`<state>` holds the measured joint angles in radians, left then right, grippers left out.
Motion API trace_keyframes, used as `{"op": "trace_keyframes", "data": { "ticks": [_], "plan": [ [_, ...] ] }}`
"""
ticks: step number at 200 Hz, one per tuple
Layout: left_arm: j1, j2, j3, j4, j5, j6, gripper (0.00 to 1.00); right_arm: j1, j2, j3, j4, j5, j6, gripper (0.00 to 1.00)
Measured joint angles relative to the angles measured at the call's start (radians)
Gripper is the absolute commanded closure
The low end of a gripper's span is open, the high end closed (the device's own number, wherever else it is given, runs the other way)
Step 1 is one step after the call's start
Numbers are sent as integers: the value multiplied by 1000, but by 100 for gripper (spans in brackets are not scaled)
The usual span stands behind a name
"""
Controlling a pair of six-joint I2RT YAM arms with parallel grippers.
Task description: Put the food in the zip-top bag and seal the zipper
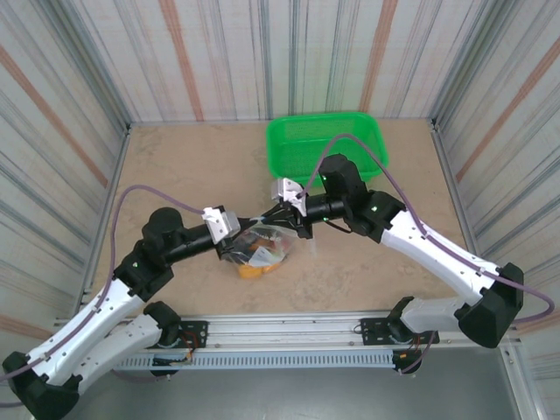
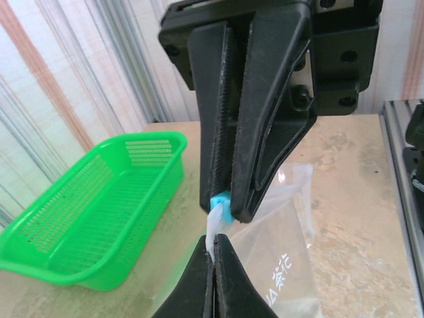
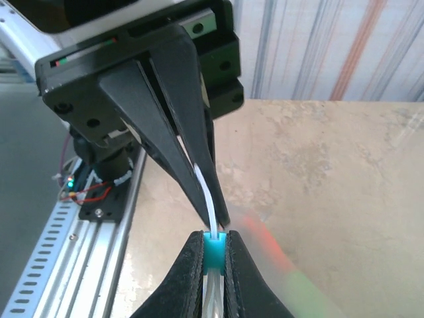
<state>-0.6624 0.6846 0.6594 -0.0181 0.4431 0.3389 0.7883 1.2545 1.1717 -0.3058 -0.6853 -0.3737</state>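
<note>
The clear zip-top bag (image 1: 273,238) lies at mid-table with the food (image 1: 252,267) inside it, orange and dark pieces showing through. In the left wrist view the bag (image 2: 291,252) hangs below the two grippers. My left gripper (image 2: 215,240) is shut on the white zipper (image 3: 207,199) strip at the bag's mouth. Facing it, tip to tip, my right gripper (image 3: 215,240) is shut on the zipper's blue slider (image 3: 214,255). From above, the left gripper (image 1: 250,226) and right gripper (image 1: 269,216) meet over the bag's top edge.
A green mesh basket (image 1: 325,122) stands at the back right of the table, just behind the right arm; the basket (image 2: 86,218) is to the left in the left wrist view. Striped walls enclose the table. A metal rail (image 1: 289,331) runs along the near edge.
</note>
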Motion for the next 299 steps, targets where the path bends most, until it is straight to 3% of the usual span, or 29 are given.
{"op": "trace_keyframes", "data": {
  "ticks": [105, 182, 299],
  "plan": [
    [18, -84, -30, 54, -111, 1, 100, -32, -38, -7, -16, 35, 0, 100],
    [109, -136, -30, 67, -197, -40, 100, -55, -82, -42, -20, 61, 0, 100],
    [121, -164, -10, 46, -345, -49, 100, -97, -160, -108, -35, 74, 1, 100]
  ]
}}
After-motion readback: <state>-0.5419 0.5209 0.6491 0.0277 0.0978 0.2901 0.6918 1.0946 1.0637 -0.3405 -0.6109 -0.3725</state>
